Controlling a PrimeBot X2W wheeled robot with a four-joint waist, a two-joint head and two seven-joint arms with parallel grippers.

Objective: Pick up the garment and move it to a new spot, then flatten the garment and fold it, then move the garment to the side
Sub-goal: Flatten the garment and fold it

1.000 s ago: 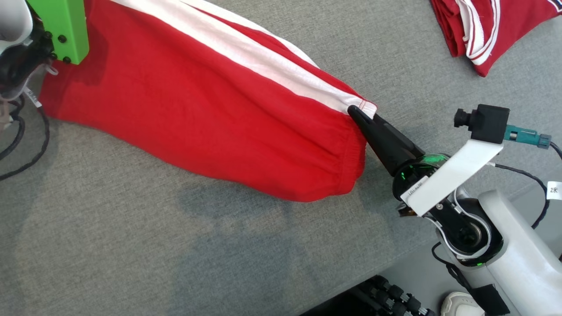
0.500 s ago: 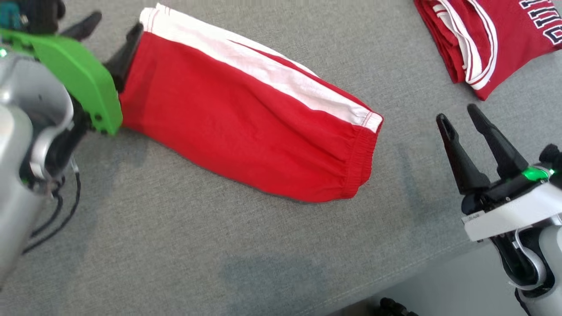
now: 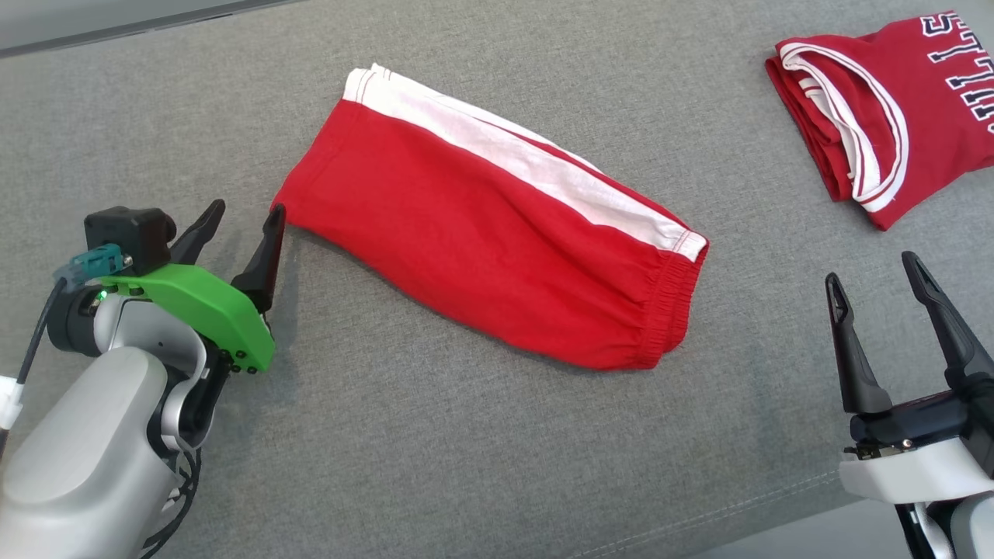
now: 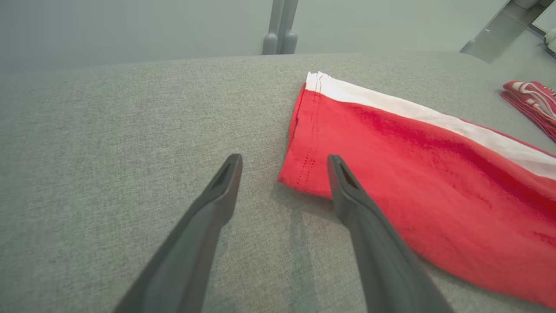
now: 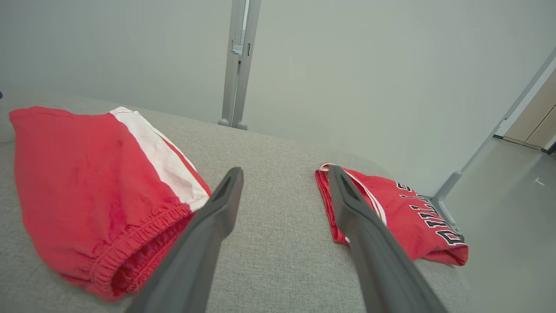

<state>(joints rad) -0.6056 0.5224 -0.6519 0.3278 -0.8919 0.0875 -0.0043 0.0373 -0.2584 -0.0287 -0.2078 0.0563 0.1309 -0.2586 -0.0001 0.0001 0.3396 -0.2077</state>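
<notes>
head view: the garment (image 3: 497,248), red shorts with a white side stripe, is seen lying folded lengthwise and slantwise in the middle of the desk (image 3: 435,450), held by nothing. the left hand (image 3: 247,206) is held spread wide just beside the garment's hem end, with one fingertip almost at the hem corner. the right hand (image 3: 871,267) is equally wide, apart from the garment's waistband end and pointing past it. a folded jersey (image 3: 893,101) lies well apart from the garment, beyond the waistband end. it is judged that a grip taken from the hem corner could catch only the top layer, so that the fold would be pulled open on lifting.

left wrist view: the left hand (image 4: 283,157) is seen low and tilted down towards the desk, one finger over the garment's (image 4: 412,174) stitched hem corner, the other on the bare side. soft ripples are seen in the cloth; they could be pressed into creases.

right wrist view: the right hand (image 5: 284,169) is aimed into the gap between the garment's (image 5: 87,182) elastic waistband and the jersey (image 5: 404,213). a careless sideways carry could drag the garment onto the jersey.
</notes>
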